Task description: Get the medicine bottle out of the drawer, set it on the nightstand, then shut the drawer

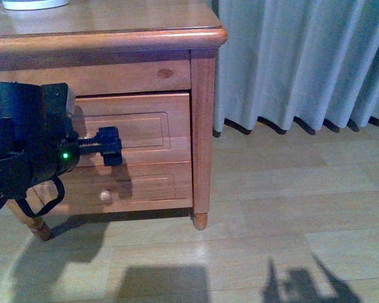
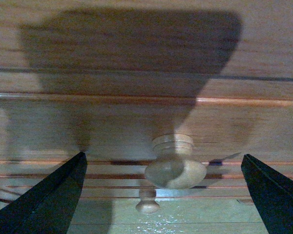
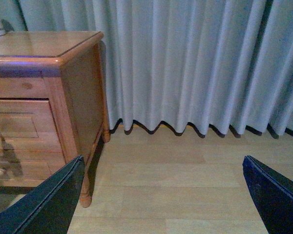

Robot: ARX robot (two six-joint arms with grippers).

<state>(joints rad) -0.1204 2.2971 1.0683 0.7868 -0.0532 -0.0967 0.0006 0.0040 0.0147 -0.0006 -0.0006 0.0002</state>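
— While you're sitting at the nightstand [image 1: 145, 39], is your left gripper [image 1: 110, 146] actually on anything?

— Nope, not yet. Front view has it at 9 o'clock, nosed up to the drawer [image 1: 158, 126], the taller one. Its wrist cam shows the jaws spread wide with the knob [image 2: 176, 168] between the fingers [image 2: 49, 200], clear of both.

— And the drawer itself?

— Its front looks about flush with the frame, so you can't see inside. The shallow drawer's knob [image 1: 105, 196] is just below your gripper, round 7 o'clock.

— Right gripper [image 3: 162, 161]?

— Wide open too, gripping nothing, with only floor [image 3: 176, 195] showing between its fingers. Its cam looks at the nightstand's side and the curtain [image 3: 185, 63]; front view puts that curtain at 1 o'clock. A white thing [image 1: 35, 3] sits on the nightstand's top at 11 o'clock, cut off by the frame.
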